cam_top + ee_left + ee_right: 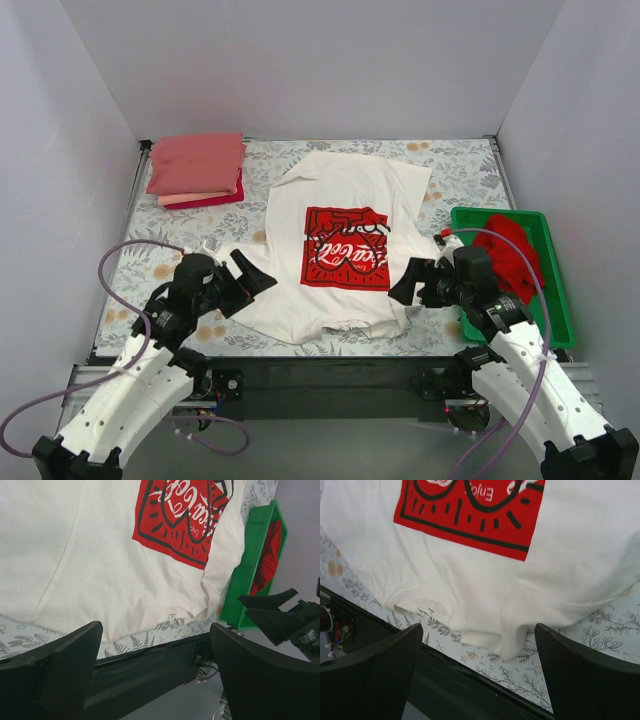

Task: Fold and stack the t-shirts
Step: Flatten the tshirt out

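Note:
The white t-shirt with a red Coca-Cola print lies spread on the table, collar end toward the near edge; it also shows in the left wrist view and the right wrist view. A plain red t-shirt lies crumpled in the green tray. Folded pink, salmon and crimson t-shirts are stacked at the back left. My left gripper is open and empty by the shirt's near-left side. My right gripper is open and empty by the shirt's near-right side.
The floral table cover lies under everything. A black front rail runs along the table's near edge. Grey walls enclose the left, back and right sides. The green tray stands close to my right arm.

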Tool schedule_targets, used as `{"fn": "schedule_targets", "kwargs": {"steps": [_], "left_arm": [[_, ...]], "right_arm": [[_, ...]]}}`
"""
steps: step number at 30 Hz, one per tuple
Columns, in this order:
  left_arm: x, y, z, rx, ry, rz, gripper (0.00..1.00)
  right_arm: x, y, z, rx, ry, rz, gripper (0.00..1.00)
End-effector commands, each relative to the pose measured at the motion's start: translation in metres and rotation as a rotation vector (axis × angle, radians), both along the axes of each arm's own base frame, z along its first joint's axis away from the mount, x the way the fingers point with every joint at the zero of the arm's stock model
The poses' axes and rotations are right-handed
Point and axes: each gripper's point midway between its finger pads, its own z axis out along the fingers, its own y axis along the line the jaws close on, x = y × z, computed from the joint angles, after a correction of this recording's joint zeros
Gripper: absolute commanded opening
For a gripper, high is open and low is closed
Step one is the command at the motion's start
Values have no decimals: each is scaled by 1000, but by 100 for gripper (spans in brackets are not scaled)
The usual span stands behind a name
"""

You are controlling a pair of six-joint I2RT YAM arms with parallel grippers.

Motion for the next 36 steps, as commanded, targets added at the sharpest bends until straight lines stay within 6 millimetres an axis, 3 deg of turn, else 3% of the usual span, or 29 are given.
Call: {"fn": "schedule_targets", "kwargs": {"steps": [1,5,6,8,9,14,18,21,22,24,25,27,28,36], "left_arm": [[29,-8,14,31,-74,-13,88],[65,-18,-1,100,-38,-7,89],[72,-19,-18,133,15,-1,90],[85,-20,-28,160,48,20,90],[88,-23,-45,182,96,10,90],[89,-14,-85,257,200,41,91],[75,4,-112,320,267,102,91],[65,18,-122,357,305,156,91],[58,22,-128,369,323,161,91],[49,27,-132,376,349,172,91],[41,29,-137,381,372,168,91],[28,24,-140,360,398,137,91],[22,21,-141,347,411,119,91],[-43,-16,-141,271,489,-106,91]], "right_arm": [[19,-9,35,-49,-125,-33,98],[28,-9,37,-80,-130,-20,98],[32,-9,39,-84,-138,-23,98],[41,-10,32,-118,-125,-25,98],[48,-10,33,-122,-138,-30,98],[72,-5,10,-173,-89,-22,98],[89,-2,-16,-216,-15,-23,98],[104,-3,-22,-244,-16,-36,98],[107,-5,-34,-273,12,-47,98],[121,-2,-33,-279,-2,-47,98],[124,-2,-44,-296,28,-38,98],[138,4,-43,-293,21,-30,98],[141,6,-54,-307,52,-18,98],[167,25,-80,-300,125,35,98]]}}
